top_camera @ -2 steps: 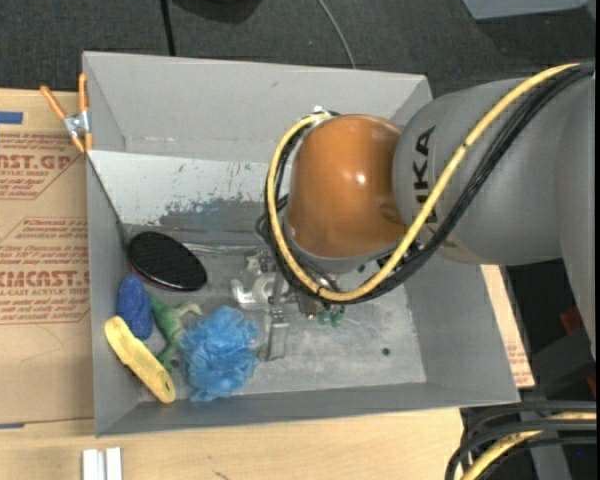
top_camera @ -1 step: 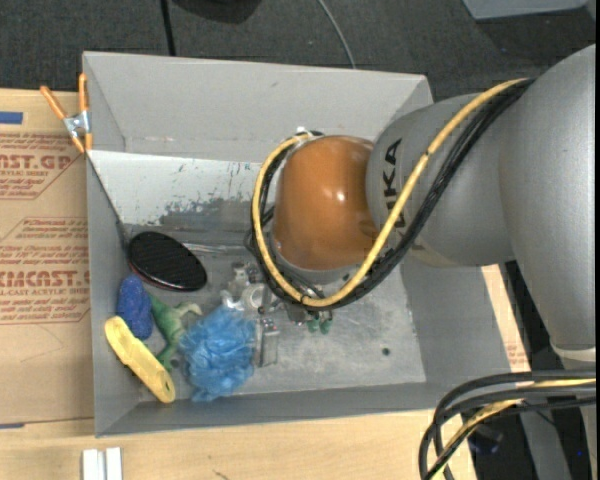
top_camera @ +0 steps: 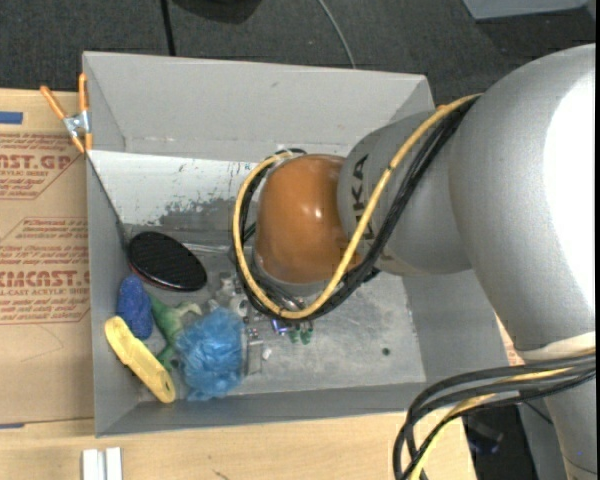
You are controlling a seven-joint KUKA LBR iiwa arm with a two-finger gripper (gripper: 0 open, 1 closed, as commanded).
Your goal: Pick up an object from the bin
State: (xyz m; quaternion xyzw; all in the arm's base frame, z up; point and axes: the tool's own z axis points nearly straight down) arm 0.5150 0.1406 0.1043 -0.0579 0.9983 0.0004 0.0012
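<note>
- Camera view, position: the arm reaches in from the right. Its orange cover stands over the middle of the grey bin, and the gripper is low beneath it, close to the bin floor.
- Camera view, end effector: the cover and yellow cables hide most of the gripper. Whether it is open or closed cannot be told, and nothing is seen held in it.
- Camera view, nearest thing: a light-blue crumpled ball lies on the floor at the front left, just beside the gripper on its left and lower side. Contact between them cannot be confirmed.
- Camera view, other contents: a black oval disc lies against the left wall. A dark-blue piece, a green piece and a yellow banana-shaped piece are clustered in the front left corner, all resting on the floor.
- Assessment: the descent into the bin looks done. A secure grasp and the lift out appear outstanding, so the task is judged not yet complete.
</note>
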